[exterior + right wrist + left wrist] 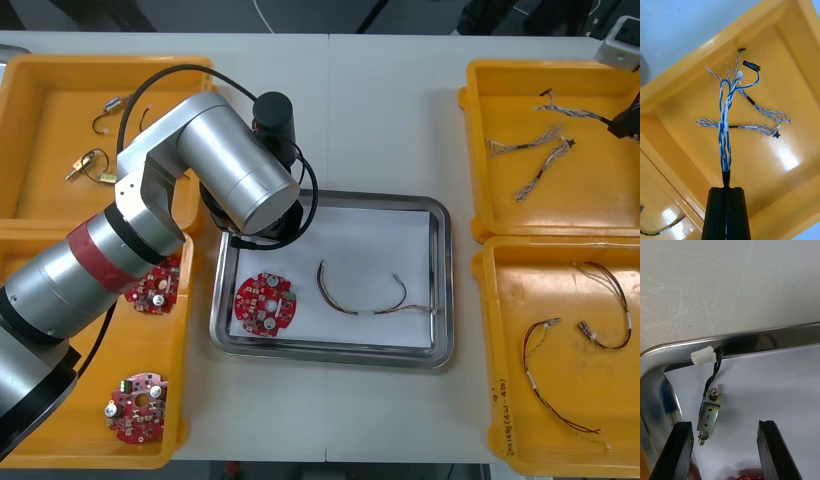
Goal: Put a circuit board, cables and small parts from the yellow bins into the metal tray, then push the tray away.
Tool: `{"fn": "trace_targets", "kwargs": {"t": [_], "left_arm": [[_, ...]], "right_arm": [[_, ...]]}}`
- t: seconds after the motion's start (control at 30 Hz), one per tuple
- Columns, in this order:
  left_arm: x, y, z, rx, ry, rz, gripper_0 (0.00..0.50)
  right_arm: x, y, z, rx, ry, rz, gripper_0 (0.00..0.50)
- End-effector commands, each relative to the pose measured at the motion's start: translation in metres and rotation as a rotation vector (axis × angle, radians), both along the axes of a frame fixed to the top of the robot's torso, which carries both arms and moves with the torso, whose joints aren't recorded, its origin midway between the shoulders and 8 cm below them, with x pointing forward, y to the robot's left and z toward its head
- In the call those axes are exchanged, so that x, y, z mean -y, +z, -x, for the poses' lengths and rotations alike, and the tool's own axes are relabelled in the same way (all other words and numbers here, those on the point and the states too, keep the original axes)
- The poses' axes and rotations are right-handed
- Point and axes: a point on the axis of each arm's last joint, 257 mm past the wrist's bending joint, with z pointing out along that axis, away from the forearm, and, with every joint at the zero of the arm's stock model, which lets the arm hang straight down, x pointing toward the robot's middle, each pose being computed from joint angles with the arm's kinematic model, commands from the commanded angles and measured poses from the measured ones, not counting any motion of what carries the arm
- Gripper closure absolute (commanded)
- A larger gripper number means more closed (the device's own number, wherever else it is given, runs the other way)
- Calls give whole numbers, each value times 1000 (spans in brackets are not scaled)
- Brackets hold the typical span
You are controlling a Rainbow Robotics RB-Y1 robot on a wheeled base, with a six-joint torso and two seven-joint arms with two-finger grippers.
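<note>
Light table (380, 110), metal tray (441, 290) mid-table w/ board (264, 303) inside. R gripper (726, 190) over far right yellow bin (681, 150), clamped on twisted blue and white cable (725, 127), strand running straight out from its tips; tray lies leftward. L gripper (723, 423) spread open at tray corner, small metal part (709, 410) btwn fingers (677, 450).

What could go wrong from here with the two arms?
One: the right end effector, shut on a twisted blue and white cable above a yellow bin, may drag out the other cables it crosses. Two: the small metal part lies in the metal tray close beside one finger of the open left end effector, which could knock it when withdrawing.
</note>
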Motion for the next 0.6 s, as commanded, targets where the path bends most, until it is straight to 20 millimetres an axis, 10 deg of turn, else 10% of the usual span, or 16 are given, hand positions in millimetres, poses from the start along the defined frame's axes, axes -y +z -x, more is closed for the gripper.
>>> {"fn": "trace_targets", "kwargs": {"t": [0.03,0.6], "left_arm": [[13,14,0,43,36,64,0],[-41,99,-8,108,139,157,0]], "right_arm": [[-30,3,8,45,44,27,500],[-120,-18,31,43,276,158,500]]}}
